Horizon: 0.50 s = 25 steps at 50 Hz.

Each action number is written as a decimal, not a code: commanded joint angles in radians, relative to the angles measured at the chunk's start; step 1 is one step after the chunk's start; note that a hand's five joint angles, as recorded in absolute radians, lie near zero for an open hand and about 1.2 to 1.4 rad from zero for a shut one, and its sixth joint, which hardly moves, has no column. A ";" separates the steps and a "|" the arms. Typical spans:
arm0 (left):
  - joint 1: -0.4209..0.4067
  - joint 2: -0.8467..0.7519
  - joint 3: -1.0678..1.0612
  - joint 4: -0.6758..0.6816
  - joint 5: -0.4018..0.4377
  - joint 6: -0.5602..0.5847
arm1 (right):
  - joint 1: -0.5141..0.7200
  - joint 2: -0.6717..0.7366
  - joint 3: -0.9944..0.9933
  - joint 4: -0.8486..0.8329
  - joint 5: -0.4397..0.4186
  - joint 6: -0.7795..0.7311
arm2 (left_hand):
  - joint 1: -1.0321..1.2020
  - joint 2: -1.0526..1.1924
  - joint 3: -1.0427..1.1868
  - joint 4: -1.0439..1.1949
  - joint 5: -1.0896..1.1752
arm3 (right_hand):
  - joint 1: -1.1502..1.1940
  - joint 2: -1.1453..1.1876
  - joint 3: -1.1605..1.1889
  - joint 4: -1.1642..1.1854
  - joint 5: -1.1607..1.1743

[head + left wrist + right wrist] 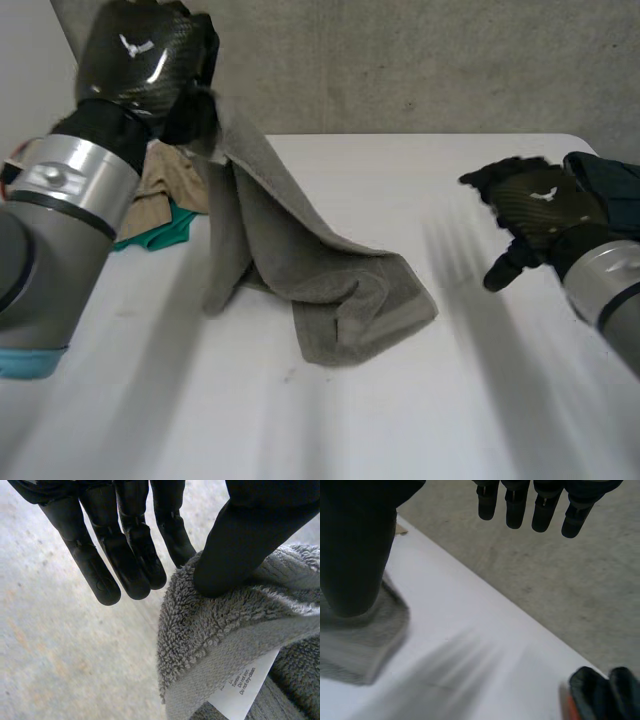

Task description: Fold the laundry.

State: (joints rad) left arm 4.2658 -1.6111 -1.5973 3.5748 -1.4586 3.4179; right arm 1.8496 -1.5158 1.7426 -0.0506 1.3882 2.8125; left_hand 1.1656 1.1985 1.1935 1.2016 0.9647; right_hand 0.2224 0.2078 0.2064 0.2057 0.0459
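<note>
Your left hand (140,55) is holding a corner of the grey terry towel (330,290) raised above the back-left part of the white table (480,400). The towel is hanging down from it in a long drape and bunching in a loose heap at mid-table.

The left wrist view is giving you the grip itself. The thumb is pressing the looped hem against one straight finger, while the other fingers are lying straight beside it. A white care label (240,687) is hanging just under that hem.

Your right hand (540,200) is hovering over the table's right side, well apart from the towel. Its fingers are relaxed and it is holding nothing. Its wrist view is showing the table's edge running past the fingertips, with the grey concrete wall (560,580) beyond.

In the head view, a beige garment (175,180) is lying on a teal garment (160,232) behind the left arm. A dark blue cloth (610,175) is sitting at the right edge. Bare table is lying in front of the heap and between it and the right hand.
</note>
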 commanded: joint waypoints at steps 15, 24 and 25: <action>-0.090 0.237 0.011 0.002 -0.002 -0.002 | 0.148 0.649 -0.546 0.253 -0.080 0.328 | 0.231 0.198 0.203 0.195 0.257 | -0.048 -0.033 -0.032 -0.031 -0.046; -0.077 0.180 0.057 0.001 -0.002 0.004 | 0.157 0.671 -0.655 0.345 -0.121 0.332 | 0.231 0.198 0.203 0.195 0.257 | 1.174 1.188 1.190 1.191 1.176; -0.075 0.172 0.065 0.001 -0.002 0.006 | 0.158 0.649 -0.658 0.325 -0.117 0.329 | 0.231 0.198 0.203 0.195 0.257 | 1.174 1.188 1.190 1.191 1.176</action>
State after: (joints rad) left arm 4.1792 -1.3925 -1.5672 3.5767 -1.4604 3.4197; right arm 2.0068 -0.8063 1.1183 0.2808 1.2871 3.1493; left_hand 1.1656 1.1986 1.1935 1.2017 0.9647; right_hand 1.0080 1.0289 1.0083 1.0055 0.8233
